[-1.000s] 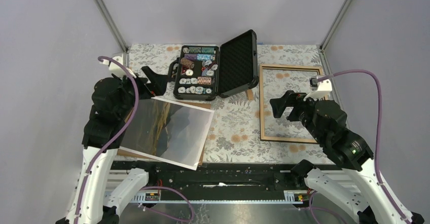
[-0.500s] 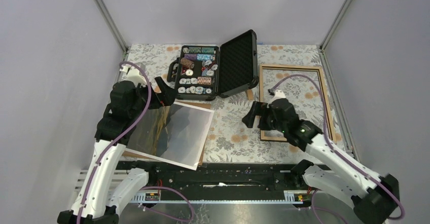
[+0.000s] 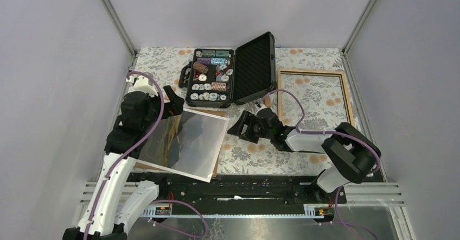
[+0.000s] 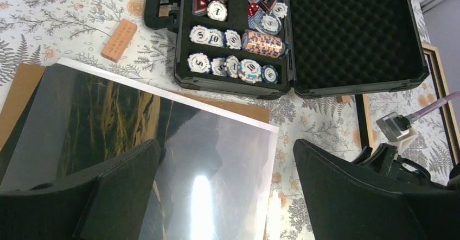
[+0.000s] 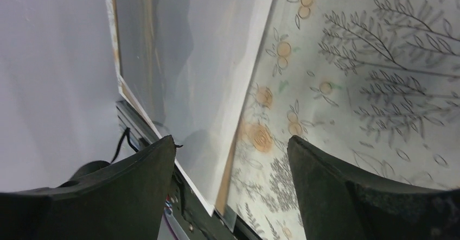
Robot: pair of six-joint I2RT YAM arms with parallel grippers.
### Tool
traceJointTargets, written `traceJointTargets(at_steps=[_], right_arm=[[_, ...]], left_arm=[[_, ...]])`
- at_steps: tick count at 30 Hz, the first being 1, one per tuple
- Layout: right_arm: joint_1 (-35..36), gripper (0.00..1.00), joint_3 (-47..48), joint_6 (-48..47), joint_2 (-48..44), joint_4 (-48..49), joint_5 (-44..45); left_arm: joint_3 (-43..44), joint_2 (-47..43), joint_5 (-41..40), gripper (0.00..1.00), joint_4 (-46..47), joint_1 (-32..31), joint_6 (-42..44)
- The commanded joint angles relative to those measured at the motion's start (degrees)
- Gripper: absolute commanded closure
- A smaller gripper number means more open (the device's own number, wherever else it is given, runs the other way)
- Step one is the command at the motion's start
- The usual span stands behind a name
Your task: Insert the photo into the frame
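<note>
Dark mountain photo [image 3: 181, 142] w/ white border lies on brown board [image 4: 24, 93] at floral desk's [image 3: 255, 154] near-left corner. Light-wood rectangular frame [image 3: 312, 71] lies by right edge. Left gripper [image 3: 174, 101] over photo's far-left part, jaws wide, empty. Right gripper [image 3: 241, 127] beside photo's right edge, 2 fingers apart, empty.

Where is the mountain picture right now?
In the top view, the photo lies flat at the near left of the table, on a brown board, just in front of the open chip case.
</note>
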Motion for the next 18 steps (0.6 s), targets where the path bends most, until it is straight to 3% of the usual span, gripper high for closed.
traceJointTargets(at_steps=[1, 5, 9, 14, 18], right_arm=[[1.04, 0.20, -0.27, 6.36, 5.23, 15.27, 1.92], [1.28, 0.24, -0.04, 6.73, 9.56, 17.20, 1.58], [1.28, 0.26, -0.38, 6.32, 11.63, 18.58, 2.15], [1.31, 0.28, 0.58, 5.73, 14.39, 20.39, -0.29], [1.30, 0.33, 0.59, 6.45, 16.38, 23.19, -1.76]], left_arm=[[-1.39, -2.11, -2.13, 0.01, 3.49, -0.25, 0.78], [-2.68, -1.25, -0.86, 0.01, 4.01, -0.27, -0.71], [-5.59, 3.13, 2.83, 0.01, 4.11, -0.27, -8.68], [-14.12, 6.41, 9.07, 0.01, 10.26, -0.27, -19.00], [-20.36, 5.91, 8.32, 0.01, 14.15, -0.27, -22.53]])
